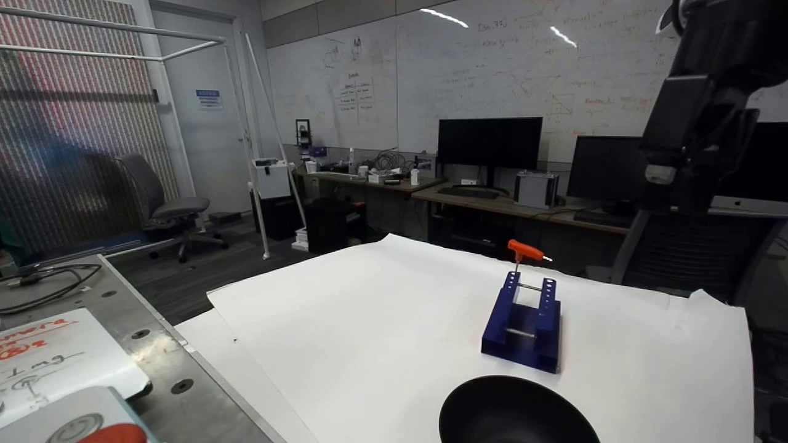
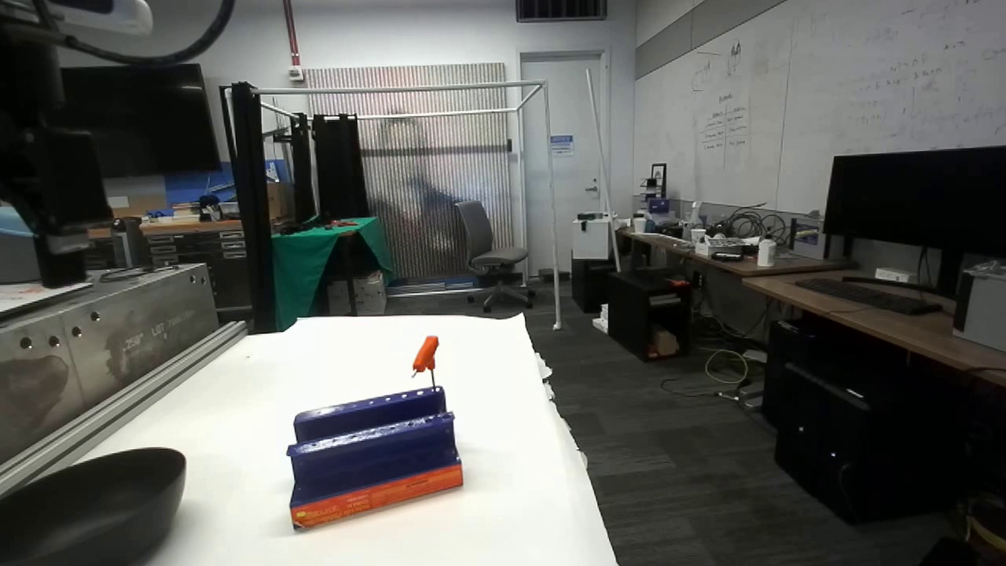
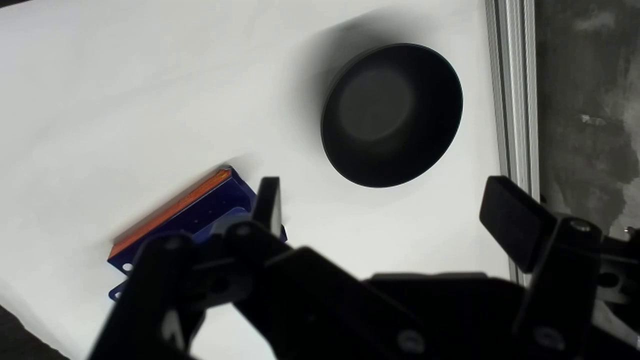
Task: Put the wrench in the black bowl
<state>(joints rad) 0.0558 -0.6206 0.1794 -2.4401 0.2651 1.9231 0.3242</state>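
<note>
in an exterior view the orange-red wrench [image 1: 527, 250] stands upright, handle uppermost, right of centre, and the round black bowl [image 1: 519, 411], mouth up, meets the bottom edge.

The work surface [image 2: 503, 503] is covered by a white sheet [image 1: 345, 320] with uneven edges; directly on it, the black bowl [image 3: 392, 115] is set, and the dark blue rack [image 2: 376, 459] is placed nearby.

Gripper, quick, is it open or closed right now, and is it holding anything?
Gripper: open, jaws wide apart in the wrist view, holding nothing.
</note>
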